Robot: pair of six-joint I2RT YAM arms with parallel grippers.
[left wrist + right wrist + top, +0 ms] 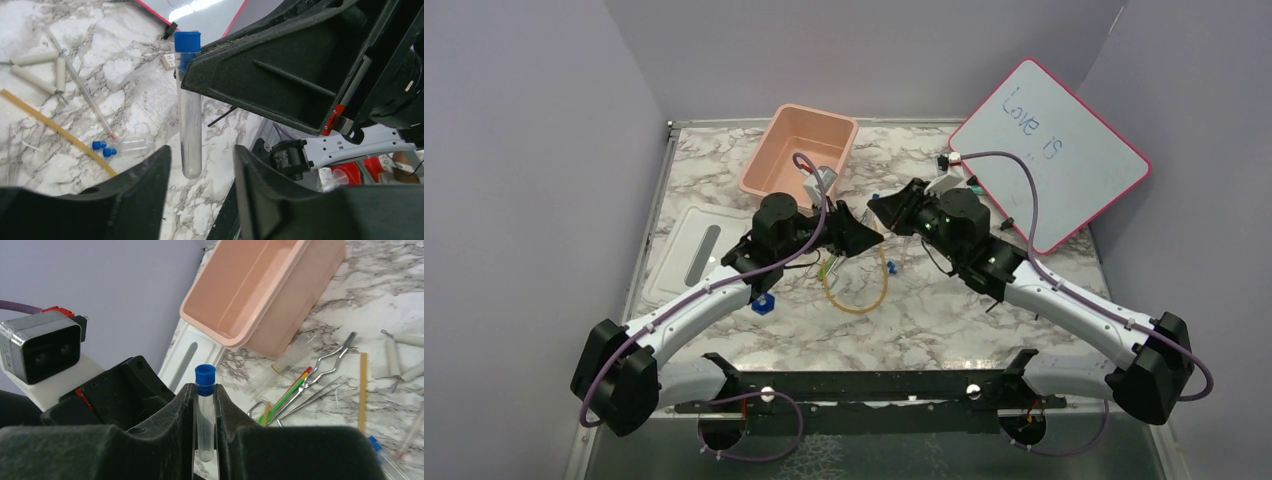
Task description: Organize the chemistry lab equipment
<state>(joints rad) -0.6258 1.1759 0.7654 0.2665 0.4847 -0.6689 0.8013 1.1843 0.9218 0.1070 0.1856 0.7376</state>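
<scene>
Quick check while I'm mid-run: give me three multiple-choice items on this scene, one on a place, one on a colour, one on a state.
1. The lid lies:
A. on the table, beside the tub
B. on the tub
C. inside the tub

2. The cap on the tube is:
A. red
B. green
C. blue

3. The tube is gripped by:
A. the left gripper only
B. the right gripper only
C. neither

Answers:
1. A, since the top view shows it flat on the marble next to the tub.
2. C, since both wrist views show a blue cap.
3. B, since the right jaws pinch the tube, while the left jaws stand open either side of its lower end with gaps showing.
</scene>
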